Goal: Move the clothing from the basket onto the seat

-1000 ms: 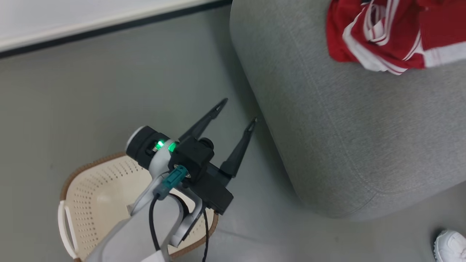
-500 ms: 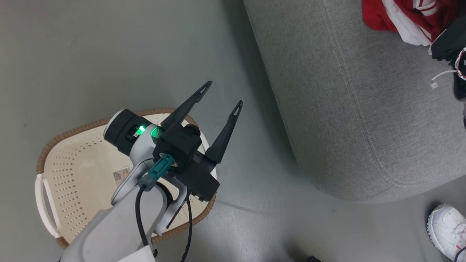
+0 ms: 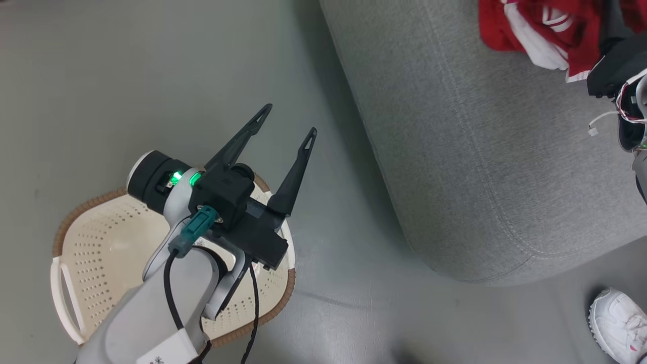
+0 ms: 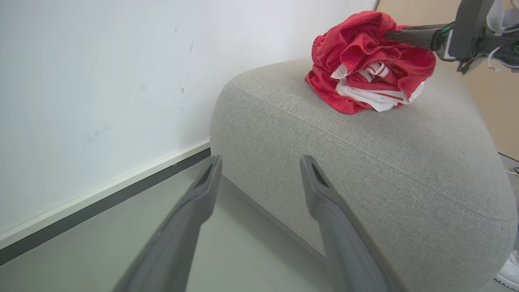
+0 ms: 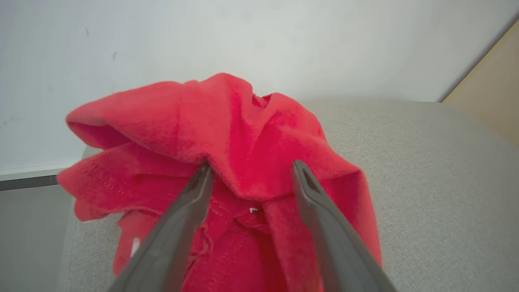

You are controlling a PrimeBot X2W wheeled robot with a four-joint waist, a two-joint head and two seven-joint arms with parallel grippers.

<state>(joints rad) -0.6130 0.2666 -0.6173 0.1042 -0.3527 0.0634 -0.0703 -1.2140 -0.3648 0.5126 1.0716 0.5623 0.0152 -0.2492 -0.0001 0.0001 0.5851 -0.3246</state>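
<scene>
Resting the red clothing [image 4: 365, 69] on the grey seat [image 3: 480, 151], well apart from the basket [image 3: 101, 253] on the floor [image 3: 151, 76]. Spreading right gripper [image 5: 249, 170] fingers [image 5: 178, 227] apart around its top fold, likely to let go. Hanging left gripper [image 3: 289, 121] above the basket, fingers apart, empty.

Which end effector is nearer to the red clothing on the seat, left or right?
Right. The right end effector is at the clothing, open, tips against the red fabric. The left end effector is open by the basket, off the seat.
</scene>
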